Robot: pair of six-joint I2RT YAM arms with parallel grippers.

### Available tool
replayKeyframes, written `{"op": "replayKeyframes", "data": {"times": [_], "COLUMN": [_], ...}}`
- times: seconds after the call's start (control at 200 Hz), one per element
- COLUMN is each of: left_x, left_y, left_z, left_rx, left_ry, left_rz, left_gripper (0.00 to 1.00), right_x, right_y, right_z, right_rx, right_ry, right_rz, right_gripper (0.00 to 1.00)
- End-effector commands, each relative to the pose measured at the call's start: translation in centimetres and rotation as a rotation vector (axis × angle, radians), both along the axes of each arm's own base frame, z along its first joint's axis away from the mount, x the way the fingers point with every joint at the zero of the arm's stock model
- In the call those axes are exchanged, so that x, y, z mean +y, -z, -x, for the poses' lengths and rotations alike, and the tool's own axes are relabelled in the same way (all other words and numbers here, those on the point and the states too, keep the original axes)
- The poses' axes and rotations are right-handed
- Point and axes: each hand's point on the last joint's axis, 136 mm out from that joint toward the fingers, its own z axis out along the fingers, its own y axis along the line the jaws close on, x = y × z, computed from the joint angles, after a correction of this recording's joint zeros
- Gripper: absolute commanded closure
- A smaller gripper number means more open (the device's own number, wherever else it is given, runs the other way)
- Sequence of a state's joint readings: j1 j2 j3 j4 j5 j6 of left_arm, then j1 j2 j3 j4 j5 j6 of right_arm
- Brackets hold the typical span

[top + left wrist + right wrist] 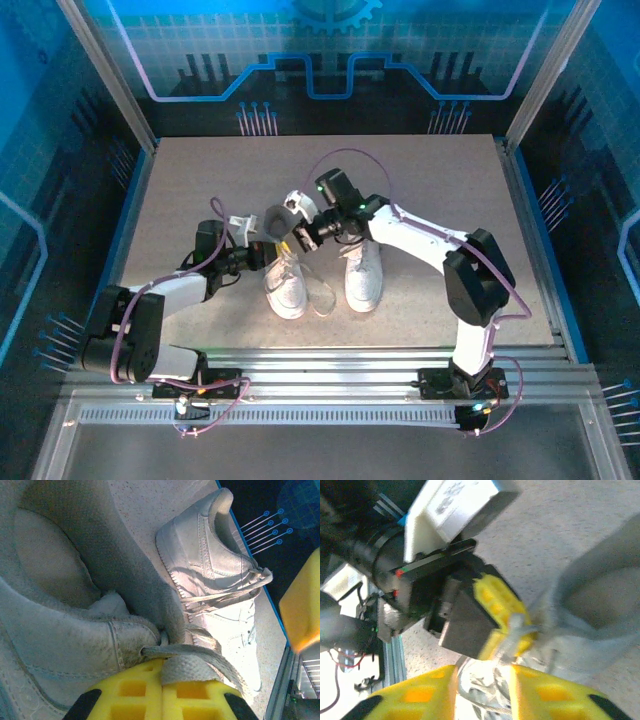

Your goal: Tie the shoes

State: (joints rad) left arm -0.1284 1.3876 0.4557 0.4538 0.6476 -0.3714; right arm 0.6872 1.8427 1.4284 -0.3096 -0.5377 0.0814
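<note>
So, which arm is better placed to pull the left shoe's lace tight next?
Left, probably. The left gripper is shut on the lace of the left shoe; the right gripper stands open beside it, seemingly holding nothing.

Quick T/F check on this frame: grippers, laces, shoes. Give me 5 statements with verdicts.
1. The left gripper is shut on a lace. True.
2. The right gripper has its fingers pressed tight together. False: a gap shows between them in the right wrist view.
3. The shoes stand side by side on the table. True.
4. The shoes are black. False: they are white.
5. The two grippers sit at opposite edges of the table. False: they are close together, near the heel end of the shoe on the left in the top view.
</note>
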Motion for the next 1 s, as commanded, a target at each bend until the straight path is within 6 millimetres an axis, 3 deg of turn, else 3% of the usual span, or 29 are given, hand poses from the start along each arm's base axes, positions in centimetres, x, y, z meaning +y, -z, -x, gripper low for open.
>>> {"op": "replayKeyframes", "data": {"times": [0.0, 0.23, 0.62, 0.99], "left_x": [0.2, 0.0, -0.3, -0.5], "left_y": [-0.1, -0.1, 0.0, 0.1], "left_z": [-1.0, -0.9, -0.7, -0.7], "left_rx": [-0.017, -0.014, -0.001, 0.003], "left_ry": [-0.020, 0.001, 0.029, 0.041], "left_rz": [-0.022, -0.014, -0.006, -0.007], "left_gripper": [1.00, 1.00, 1.00, 1.00], "right_x": [-1.6, -0.8, 1.3, 2.0], "right_y": [-0.2, 2.7, 3.8, 4.2], "right_z": [-0.8, -0.2, 0.7, 1.4], "right_rx": [-0.029, -0.012, -0.014, 0.002], "right_ry": [0.047, -0.038, -0.161, -0.189], "right_rz": [0.022, 0.039, -0.021, -0.040], "right_gripper": [0.75, 0.81, 0.80, 0.69]}}
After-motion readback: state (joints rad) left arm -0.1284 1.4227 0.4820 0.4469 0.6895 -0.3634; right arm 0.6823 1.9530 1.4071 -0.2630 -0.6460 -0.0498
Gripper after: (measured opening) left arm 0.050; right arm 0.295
